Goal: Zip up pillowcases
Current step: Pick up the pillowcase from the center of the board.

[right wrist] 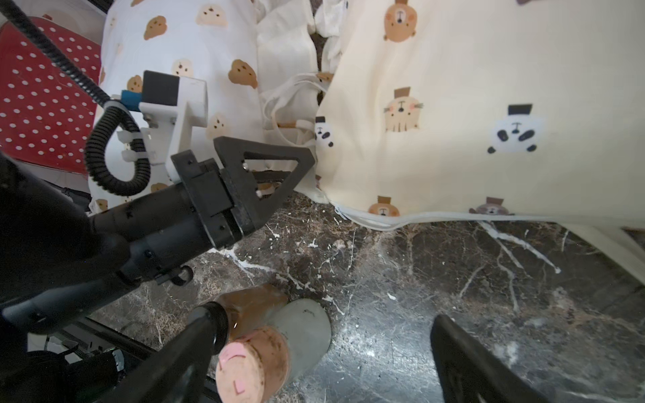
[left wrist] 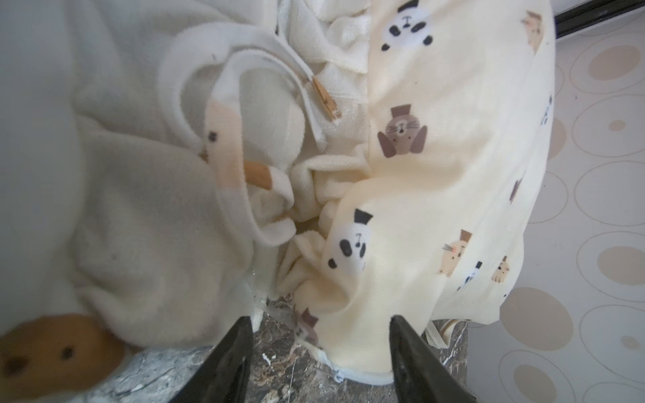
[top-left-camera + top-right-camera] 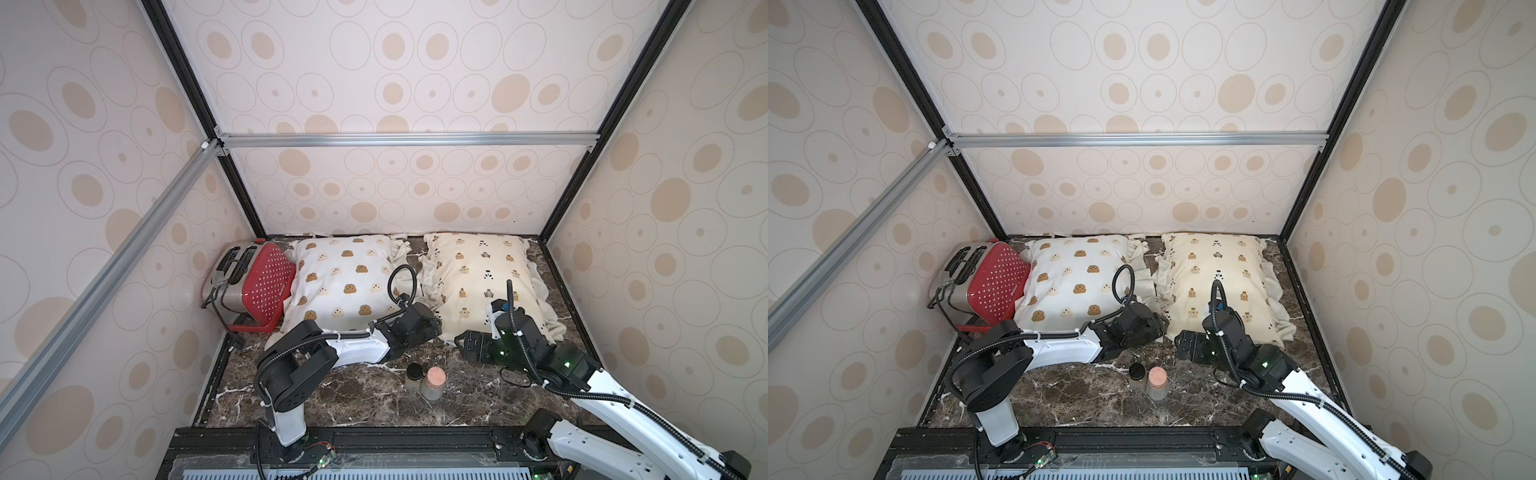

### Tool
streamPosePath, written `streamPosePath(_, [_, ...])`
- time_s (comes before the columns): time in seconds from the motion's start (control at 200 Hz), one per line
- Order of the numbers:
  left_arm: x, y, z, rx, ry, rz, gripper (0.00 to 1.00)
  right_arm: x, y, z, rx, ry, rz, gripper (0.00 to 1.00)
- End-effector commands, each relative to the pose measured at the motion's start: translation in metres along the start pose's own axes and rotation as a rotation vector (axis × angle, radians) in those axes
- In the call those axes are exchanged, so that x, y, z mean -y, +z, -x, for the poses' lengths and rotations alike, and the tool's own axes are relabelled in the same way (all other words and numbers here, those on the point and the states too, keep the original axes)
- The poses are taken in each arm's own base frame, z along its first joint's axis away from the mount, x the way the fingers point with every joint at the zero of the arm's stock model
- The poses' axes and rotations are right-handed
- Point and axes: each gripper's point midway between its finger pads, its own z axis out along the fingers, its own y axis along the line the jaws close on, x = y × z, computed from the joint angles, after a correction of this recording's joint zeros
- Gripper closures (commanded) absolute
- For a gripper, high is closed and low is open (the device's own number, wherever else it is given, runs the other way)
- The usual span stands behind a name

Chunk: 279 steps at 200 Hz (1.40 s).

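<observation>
Two pillowcases lie side by side at the back of the table in both top views: a white one with bear faces (image 3: 345, 282) (image 3: 1075, 282) and a cream-yellow one with bears and pandas (image 3: 478, 278) (image 3: 1217, 274). My left gripper (image 2: 323, 349) (image 3: 434, 328) is open, its fingers either side of the cream-yellow pillowcase's near corner (image 2: 352, 335), not pressing it. Thin cloth ties with brown printed patches lie between the pillowcases. My right gripper (image 1: 328, 352) (image 3: 471, 347) stands wide open over bare marble, in front of the cream-yellow pillowcase's zipper edge (image 1: 384, 221).
A red dotted toaster (image 3: 257, 286) leans against the white pillowcase's left side. Two small jars (image 3: 432, 382) (image 1: 272, 349) stand on the marble table (image 3: 353, 395) between the arms, close to one right finger. Patterned walls and black frame posts enclose the table.
</observation>
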Motion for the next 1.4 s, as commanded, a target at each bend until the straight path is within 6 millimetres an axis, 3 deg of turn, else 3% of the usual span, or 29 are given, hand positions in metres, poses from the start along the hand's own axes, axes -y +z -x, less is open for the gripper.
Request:
streamPosePath(0.0, [0.019, 0.006, 0.002, 0.006, -0.031, -0.035, 0.39, -0.003, 0.007, -0.011, -0.061, 0.042, 0.054, 0.0])
streamPosePath(0.225, [0.001, 0.013, -0.003, 0.007, -0.082, -0.005, 0.45, 0.003, 0.031, -0.025, -0.126, 0.074, 0.068, 0.1])
streamPosePath(0.771, [-0.001, 0.034, -0.002, 0.015, -0.101, -0.013, 0.64, 0.023, 0.064, -0.038, -0.159, 0.16, 0.082, 0.37])
streamPosePath(1.202, [0.011, 0.031, 0.003, 0.021, -0.08, -0.032, 0.9, 0.018, 0.085, -0.037, -0.173, 0.207, 0.158, 0.52])
streamPosePath(1.392, [0.026, 0.024, 0.004, 0.004, -0.056, -0.057, 0.98, 0.014, 0.092, -0.037, -0.184, 0.168, 0.188, 0.55])
